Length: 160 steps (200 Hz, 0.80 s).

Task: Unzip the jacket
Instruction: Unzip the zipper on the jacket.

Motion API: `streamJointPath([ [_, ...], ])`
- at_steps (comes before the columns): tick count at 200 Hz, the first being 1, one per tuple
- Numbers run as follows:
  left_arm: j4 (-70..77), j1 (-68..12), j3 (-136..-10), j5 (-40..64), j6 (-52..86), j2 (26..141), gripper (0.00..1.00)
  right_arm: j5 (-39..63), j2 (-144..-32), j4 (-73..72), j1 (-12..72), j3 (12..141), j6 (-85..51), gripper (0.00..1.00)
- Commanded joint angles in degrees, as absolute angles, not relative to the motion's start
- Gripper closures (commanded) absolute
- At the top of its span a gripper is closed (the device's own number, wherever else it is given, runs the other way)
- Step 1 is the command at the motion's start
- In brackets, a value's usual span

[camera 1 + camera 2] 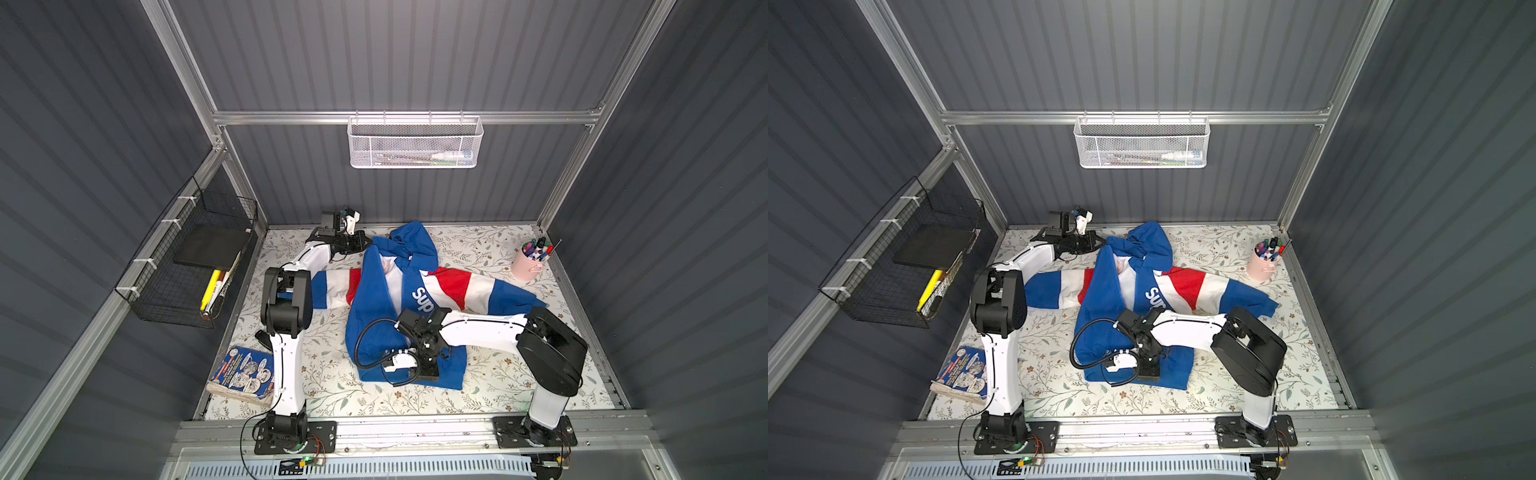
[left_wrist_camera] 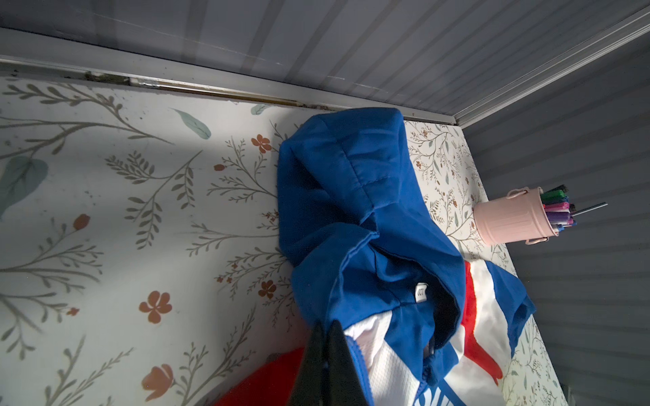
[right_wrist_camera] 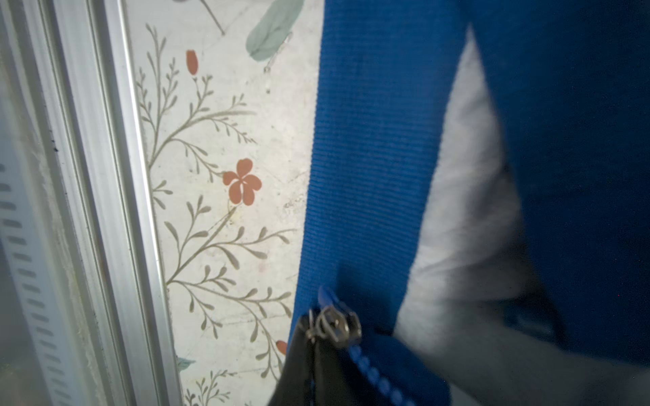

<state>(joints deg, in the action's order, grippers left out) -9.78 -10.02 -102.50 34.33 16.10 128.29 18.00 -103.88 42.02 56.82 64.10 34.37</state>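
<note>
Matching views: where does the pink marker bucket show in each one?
Top view: bucket, far right, beyond the jacket sleeve.
Top view: bucket, same place.
Left wrist: bucket, past the jacket's hood.
Right wrist: not in it.
Shared landmark: the jacket, seen in all four.

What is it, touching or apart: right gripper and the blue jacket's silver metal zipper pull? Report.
Touching. The right wrist view shows the right gripper shut on the silver zipper pull at the jacket's ribbed hem.

White arm links [image 1: 286,374], black joint housings [image 1: 552,353], black base plates [image 1: 324,434], one looped black cable [image 1: 357,349].
</note>
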Motion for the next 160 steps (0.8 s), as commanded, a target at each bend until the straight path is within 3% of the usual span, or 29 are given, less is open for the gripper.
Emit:
streamJointPath([
  [1,-8.83,-9.94,-103.29,37.53,12.94,128.61,0.68,18.68,-102.72,42.66,57.01,63.85,33.29,0.88],
  [10,-8.1,-9.93,-102.34,38.05,12.86,127.5,0.5,18.67,-102.32,42.11,56.95,63.97,32.67,0.77],
  [15,-7.77,-9.93,-101.92,38.14,12.79,126.85,0.42,18.63,-102.15,41.96,56.95,64.06,32.49,0.62],
  [19,-7.74,-9.93,-101.59,38.1,12.68,126.37,0.36,18.68,-101.9,41.88,56.88,64.18,32.17,0.56],
  [39,-9.13,-9.93,-100.7,37.77,11.8,124.0,0.15,19.06,-99.53,40.62,56.65,63.95,30.38,0.44],
  [58,-9.53,-9.93,-98.52,36.11,11.74,120.8,0.04,19.22,-96.25,37.92,56.44,62.67,27.49,0.35],
  [122,-4.87,-11.77,-79.53,23.69,17.64,104.0,0.01,5.86,-85.15,24.15,56.01,55.93,2.31,0.32],
  [160,-7.4,-21.84,-63.96,12.8,23.08,90.73,0.12,0.2,-77.08,24.45,52.44,51.21,-21.17,0.28],
])
